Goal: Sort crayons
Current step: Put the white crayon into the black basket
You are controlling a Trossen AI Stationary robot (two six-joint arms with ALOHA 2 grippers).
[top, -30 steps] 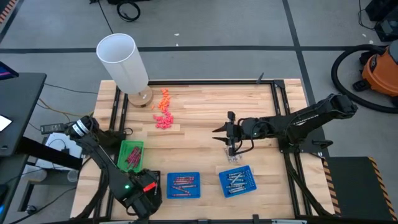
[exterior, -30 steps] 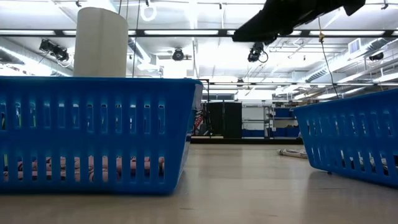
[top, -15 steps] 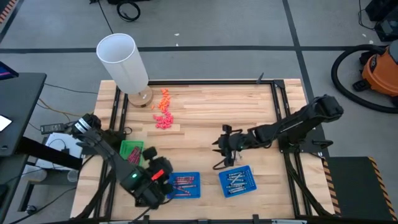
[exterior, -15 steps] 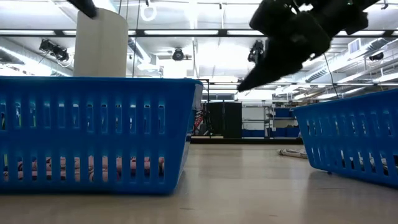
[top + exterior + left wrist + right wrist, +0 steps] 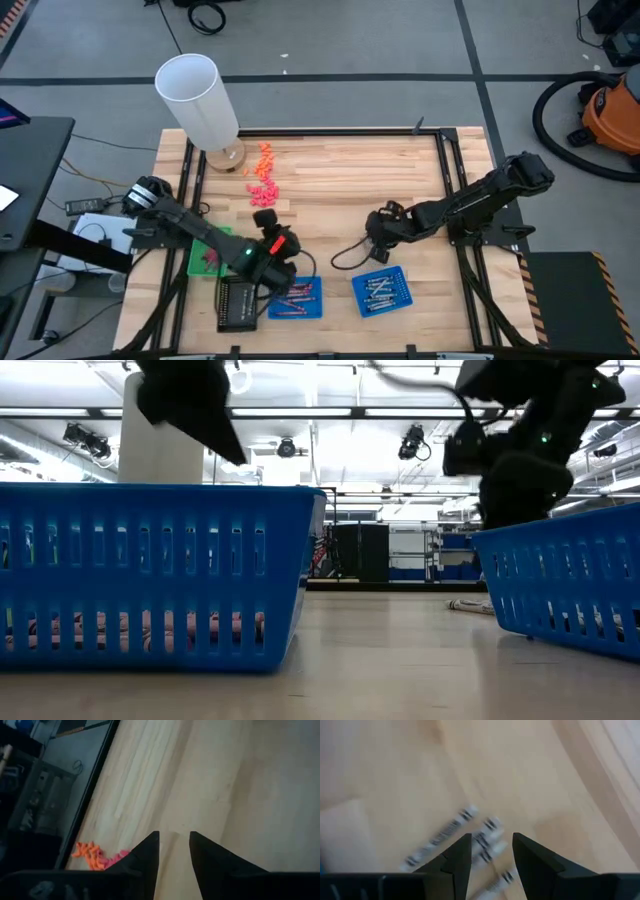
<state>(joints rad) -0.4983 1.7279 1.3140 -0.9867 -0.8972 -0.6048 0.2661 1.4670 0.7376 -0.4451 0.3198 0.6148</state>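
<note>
- Wooden desk (image 5: 340, 175) carries everything, and both dark arms reach in over its near half.
- White cylinder (image 5: 198, 98) stands at the far left corner, well apart from the work.
- Blue basket on the right (image 5: 381, 291) holds silvery grey crayons (image 5: 379, 289); the blue basket in the middle (image 5: 296, 298) holds brownish-red crayons (image 5: 297, 296); a green basket (image 5: 208, 255) at the left, partly hidden by the left arm, holds maroon ones.
- Left hand (image 5: 272, 222) hovers over bare wood just beyond the middle basket, its fingers (image 5: 145, 857) a narrow gap apart with nothing seen between them.
- Right hand (image 5: 377, 222) sits just beyond the right basket, its fingers (image 5: 457, 857) partly open and empty.
- Orange and pink pieces (image 5: 262, 175), too small to name, lie in a loose trail near the cylinder, beyond the left hand; that arm is the nearer one to them.
- Grey crayons loose on the desk (image 5: 475, 842) show in the right wrist view straight ahead of the right hand's fingertips, a few together, each lying slantwise across the line of the fingers, not along it. The right arm is plainly the nearer one, and its next grasp would likely turn on closing across one crayon's short side.
</note>
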